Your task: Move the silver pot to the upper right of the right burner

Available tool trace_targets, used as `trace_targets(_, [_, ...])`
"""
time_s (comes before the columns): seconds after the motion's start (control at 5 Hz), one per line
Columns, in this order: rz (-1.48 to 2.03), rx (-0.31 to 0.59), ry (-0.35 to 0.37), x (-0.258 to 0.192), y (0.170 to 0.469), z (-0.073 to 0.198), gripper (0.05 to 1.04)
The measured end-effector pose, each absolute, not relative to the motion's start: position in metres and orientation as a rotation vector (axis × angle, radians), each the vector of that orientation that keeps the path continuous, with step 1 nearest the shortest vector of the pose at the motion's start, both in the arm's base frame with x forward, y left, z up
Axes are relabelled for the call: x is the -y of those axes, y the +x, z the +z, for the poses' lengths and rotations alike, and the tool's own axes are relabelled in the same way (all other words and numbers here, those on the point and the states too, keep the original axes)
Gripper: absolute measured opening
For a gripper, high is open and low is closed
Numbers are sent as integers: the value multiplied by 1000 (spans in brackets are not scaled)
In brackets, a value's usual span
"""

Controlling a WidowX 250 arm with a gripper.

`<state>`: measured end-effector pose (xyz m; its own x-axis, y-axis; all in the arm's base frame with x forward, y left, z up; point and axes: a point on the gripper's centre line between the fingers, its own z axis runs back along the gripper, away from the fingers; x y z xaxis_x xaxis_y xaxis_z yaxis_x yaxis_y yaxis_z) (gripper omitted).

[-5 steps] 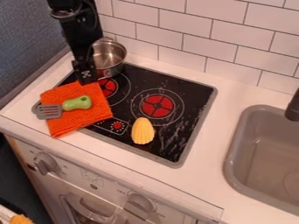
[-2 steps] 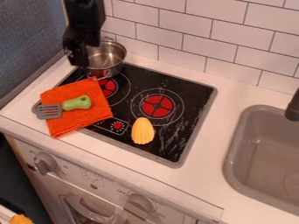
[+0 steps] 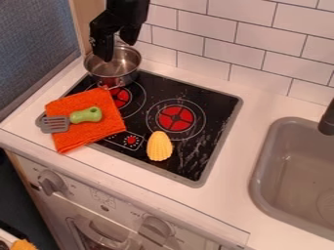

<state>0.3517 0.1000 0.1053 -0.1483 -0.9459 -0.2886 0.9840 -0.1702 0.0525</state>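
The pot (image 3: 116, 76) stands upright at the back left corner of the stove top (image 3: 203, 100), just behind the red left burner (image 3: 121, 98). It is round and silver, of shiny metal, with a thin rim and a rather smooth wall. Light and dark reflections lie on it, and the inside, which is seen partly from above, has a darker, brownish shine. At its front there is a small handle of thin metal, which comes near the upper edge of the orange cloth (image 3: 86, 133).

The tool (image 3: 118, 48) hangs down over the back part of the pot. Its two fingers are spread wide, with a gap between them — one tip is over the pot's opening, the other is at the back rim side. If they touch the rim, I cannot tell.

On the cloth lies a spatula (image 3: 56, 124) with a grey slotted head and a green handle. The right burner (image 3: 176, 118) is red also, and in front of it lies a yellow ridged thing (image 3: 159, 146) — its shape is long and rounded. The white desk (image 3: 242, 161) surrounds the stove top, and to the right a grey sink (image 3: 297, 178) is set in it.
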Motion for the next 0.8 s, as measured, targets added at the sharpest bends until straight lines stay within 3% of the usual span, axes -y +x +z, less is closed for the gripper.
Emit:
trace_targets(0.2, [-1889, -227, 326, -92, 359, 98, 999])
trace_targets(0.4, [-2047, -225, 337, -88, 363, 92, 999])
trace_targets(0.8, [-2346, -219, 241, -86, 374, 79, 999])
